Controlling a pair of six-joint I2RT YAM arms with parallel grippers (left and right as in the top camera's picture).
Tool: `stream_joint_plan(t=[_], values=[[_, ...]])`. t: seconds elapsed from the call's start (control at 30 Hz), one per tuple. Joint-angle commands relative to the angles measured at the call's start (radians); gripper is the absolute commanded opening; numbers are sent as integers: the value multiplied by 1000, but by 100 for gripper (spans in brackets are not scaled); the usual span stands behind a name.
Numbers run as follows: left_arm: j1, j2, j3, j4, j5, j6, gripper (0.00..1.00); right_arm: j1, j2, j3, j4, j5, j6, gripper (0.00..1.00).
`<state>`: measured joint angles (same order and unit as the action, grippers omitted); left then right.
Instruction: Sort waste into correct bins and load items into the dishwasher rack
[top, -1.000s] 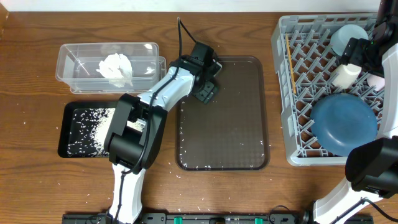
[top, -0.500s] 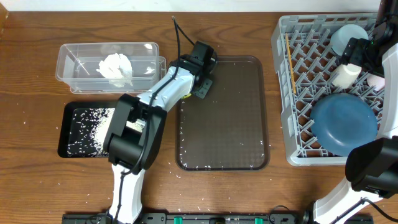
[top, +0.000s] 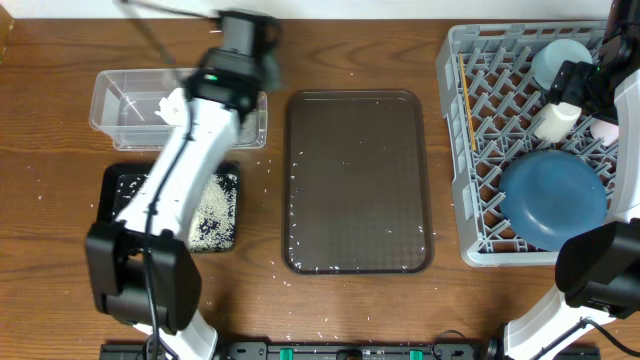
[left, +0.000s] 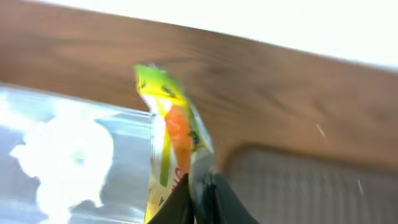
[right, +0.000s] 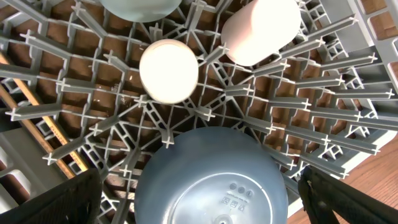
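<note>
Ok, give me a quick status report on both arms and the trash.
Left gripper shut on yellow-green wrapper, at the clear tub edge. Right gripper open, empty, above the rack. Nothing seen blocking.

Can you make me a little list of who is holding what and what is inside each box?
left gripper: shut, pinching the yellow-green wrapper near one end of the clear tub
right gripper: open, holding nothing, over the rack
clear tub: white tissue
black tray: rice
brown tray: only a few stray grains
rack: dark-blue bowl, light-blue bowl, white cup, pink cup, chopsticks
</note>
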<state>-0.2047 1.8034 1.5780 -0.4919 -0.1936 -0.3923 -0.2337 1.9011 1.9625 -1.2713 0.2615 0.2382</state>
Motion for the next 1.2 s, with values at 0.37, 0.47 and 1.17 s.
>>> stream_joint_plan(t=[0.37,0.47,1.17], values=[[301,82,-3,21,179,-473,82,-3,-10,3,-1,7,9,99],[340,51,-3,-11,321,-427,82,-3,-10,3,-1,7,9,99],[428,-555,-346,-532,496,-101,82,-3,-10,3,-1,7,9,99]])
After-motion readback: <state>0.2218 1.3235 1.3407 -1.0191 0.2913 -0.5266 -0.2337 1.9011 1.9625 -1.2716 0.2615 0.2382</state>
